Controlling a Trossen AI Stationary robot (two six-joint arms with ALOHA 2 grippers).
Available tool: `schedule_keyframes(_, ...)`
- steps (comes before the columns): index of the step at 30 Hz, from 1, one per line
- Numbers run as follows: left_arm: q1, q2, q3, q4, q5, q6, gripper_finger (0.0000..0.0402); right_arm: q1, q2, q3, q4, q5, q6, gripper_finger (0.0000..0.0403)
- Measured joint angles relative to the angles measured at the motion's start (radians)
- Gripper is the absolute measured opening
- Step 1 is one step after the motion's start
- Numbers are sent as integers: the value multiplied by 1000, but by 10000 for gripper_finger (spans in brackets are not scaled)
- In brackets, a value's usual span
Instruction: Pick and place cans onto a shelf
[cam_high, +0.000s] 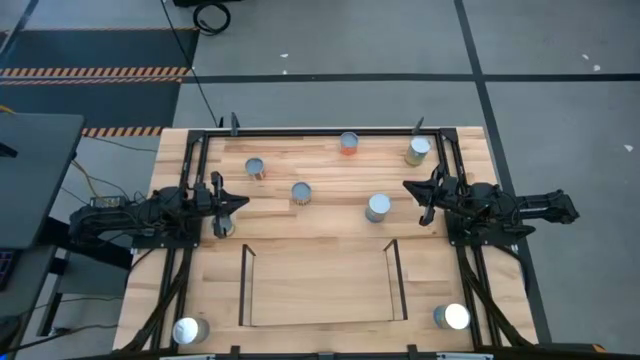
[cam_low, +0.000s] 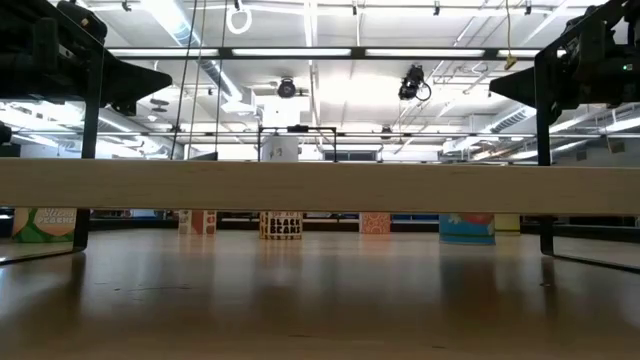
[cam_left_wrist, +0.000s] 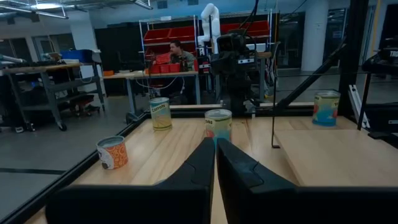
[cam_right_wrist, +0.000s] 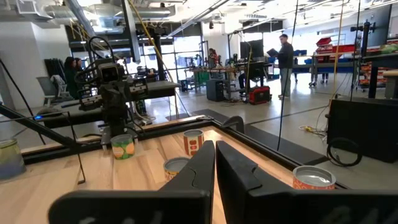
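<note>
Several cans stand upright on the wooden table: two at the far edge (cam_high: 349, 143) (cam_high: 418, 150), three mid-table (cam_high: 256, 168) (cam_high: 301, 192) (cam_high: 378, 206), and two at the near corners (cam_high: 190, 330) (cam_high: 452, 316). A green-labelled can (cam_right_wrist: 122, 147) stands under my left arm. The shelf (cam_high: 322, 285), with dark side rails and a wood base, lies near the front edge and holds no cans. My left gripper (cam_high: 240, 203) is at the left side, shut and empty, its fingertips closed together (cam_left_wrist: 215, 146). My right gripper (cam_high: 408, 186) is at the right side, shut and empty (cam_right_wrist: 215, 148), next to the mid-right can.
A black frame (cam_high: 320, 131) edges the table, with posts along both sides. In the low view the shelf's wooden bar (cam_low: 320, 185) crosses the picture, with cans beyond and below it. People and workbenches show in the room behind (cam_right_wrist: 285, 59).
</note>
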Motion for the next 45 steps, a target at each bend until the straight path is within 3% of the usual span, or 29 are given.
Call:
schedule_keyframes(16, 0, 0, 0, 0, 0, 0, 25, 0, 0, 0, 29, 0, 12, 23)
schedule_keyframes(23, 0, 0, 0, 0, 0, 0, 25, 0, 0, 0, 67, 0, 232, 23)
schedule_keyframes(28, 0, 0, 0, 0, 0, 0, 25, -8, 0, 0, 66, 86, 167, 23)
schedule_keyframes(31, 0, 0, 0, 0, 0, 0, 25, -3, 22, 7, 60, 25, 117, 23)
schedule_keyframes(35, 0, 0, 0, 0, 0, 0, 25, 25, 149, 71, 22, 10, 99, 23)
schedule_keyframes(40, 0, 0, 0, 0, 0, 0, 25, 52, 405, 209, -25, 32, 51, 33)
schedule_keyframes(45, 0, 0, 0, 0, 0, 0, 25, 40, 682, 444, -321, 30, 51, 84)
